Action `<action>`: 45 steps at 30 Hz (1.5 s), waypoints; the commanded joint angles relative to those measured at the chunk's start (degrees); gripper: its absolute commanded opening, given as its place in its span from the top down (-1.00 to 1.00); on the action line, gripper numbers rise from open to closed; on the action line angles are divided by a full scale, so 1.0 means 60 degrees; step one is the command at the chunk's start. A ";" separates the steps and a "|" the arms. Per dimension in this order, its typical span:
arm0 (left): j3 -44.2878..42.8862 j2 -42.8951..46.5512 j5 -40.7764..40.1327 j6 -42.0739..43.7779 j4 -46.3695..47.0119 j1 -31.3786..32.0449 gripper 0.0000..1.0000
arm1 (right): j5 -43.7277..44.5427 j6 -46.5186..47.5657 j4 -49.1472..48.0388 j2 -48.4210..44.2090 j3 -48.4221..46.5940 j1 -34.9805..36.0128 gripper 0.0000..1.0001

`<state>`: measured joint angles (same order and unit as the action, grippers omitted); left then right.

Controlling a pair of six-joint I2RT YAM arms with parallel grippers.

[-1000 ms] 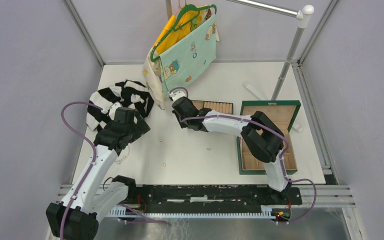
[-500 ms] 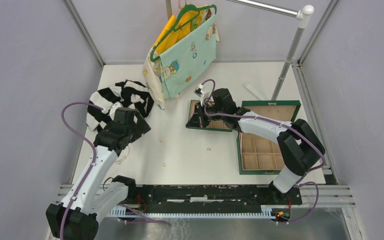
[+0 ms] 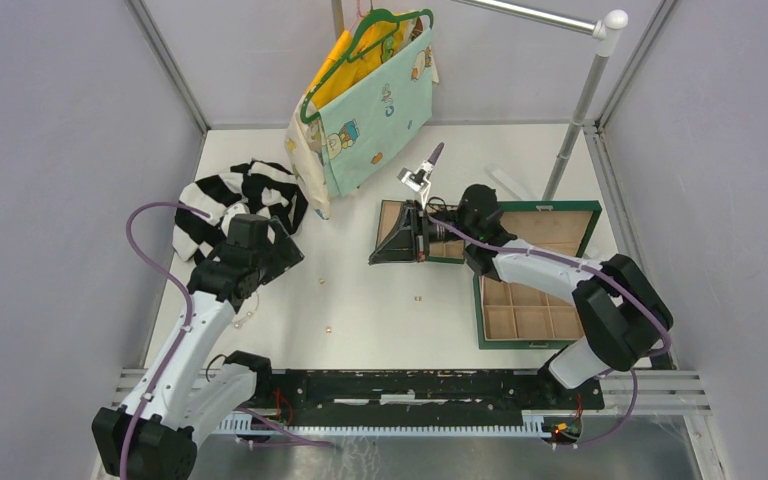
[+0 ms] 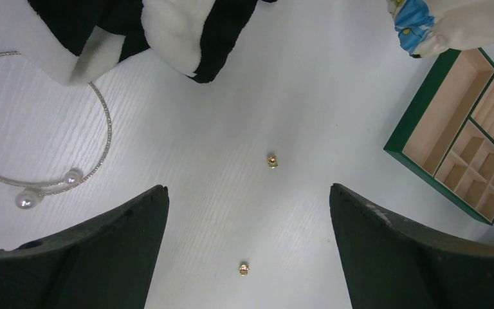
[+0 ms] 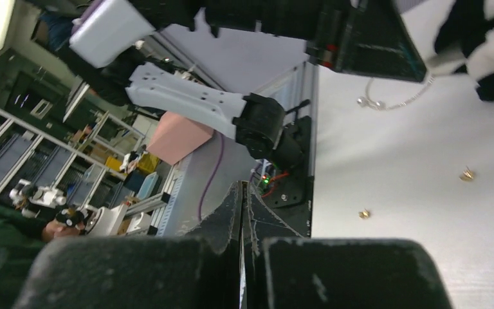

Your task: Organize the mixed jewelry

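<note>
The left gripper (image 4: 247, 190) is held spread above two gold pieces (image 4: 271, 161), seemingly for a pick. The right gripper (image 5: 242, 193) is pressed together.

Three tiny gold-coloured pieces are lying loose and well apart on the white table (image 3: 390, 335): the first gold piece (image 3: 320, 281) is sitting to the left, the second gold piece (image 3: 418, 297) towards the middle, and the third gold piece (image 3: 328, 327) nearer the front edge. Close up, two are showing as small knobbly beads, a farther bead (image 4: 272, 161) and a nearer bead (image 4: 244, 268). A thin pale open bangle (image 4: 106, 122) is lying flat to their left. Its two ends are meeting in pearl-like balls (image 4: 26, 199), and its far arc is slipping under the striped cloth (image 4: 186, 38).
</note>
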<state>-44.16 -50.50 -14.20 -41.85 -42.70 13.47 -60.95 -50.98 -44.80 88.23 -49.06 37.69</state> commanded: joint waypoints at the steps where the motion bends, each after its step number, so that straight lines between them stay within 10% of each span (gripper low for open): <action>1: -0.0131 0.0161 0.0568 0.0682 0.0518 -0.0047 -0.99 | -0.1182 -0.2084 -0.4613 -0.0456 0.0124 -0.0007 1.00; 15: -0.0427 0.0341 0.1811 0.1464 0.0827 -0.0059 -0.99 | -0.2366 -0.1176 -0.4822 -0.1084 -0.0572 0.0170 1.00; 19: -0.0501 0.0325 0.1889 0.1532 0.0794 -0.0045 -0.99 | -0.2143 0.2591 0.0691 -0.1125 -0.1651 0.0177 1.00; 21: -0.0540 0.0336 0.1839 0.1541 0.0758 -0.0048 -0.99 | -0.0474 0.7328 0.6349 -0.0985 -0.3253 0.0207 1.00; 24: -0.0564 0.0337 0.1727 0.1554 0.0661 -0.0045 -0.99 | 0.3250 0.9033 0.9930 -0.0142 -0.5069 0.0404 1.00; 32: -0.0531 0.0300 0.1386 0.1429 0.0506 -0.0049 -0.99 | 1.1850 0.7540 1.0697 0.1147 -0.5216 0.0594 1.00; 45: -0.0666 -0.0009 0.1080 0.1228 0.0119 -0.0046 -0.99 | 1.2780 0.7710 1.0287 0.3170 -0.5086 0.0718 1.00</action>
<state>-45.47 -49.91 -5.98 -34.98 -41.10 13.47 11.84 -5.61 18.04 105.30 -77.34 41.65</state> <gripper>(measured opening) 0.994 0.004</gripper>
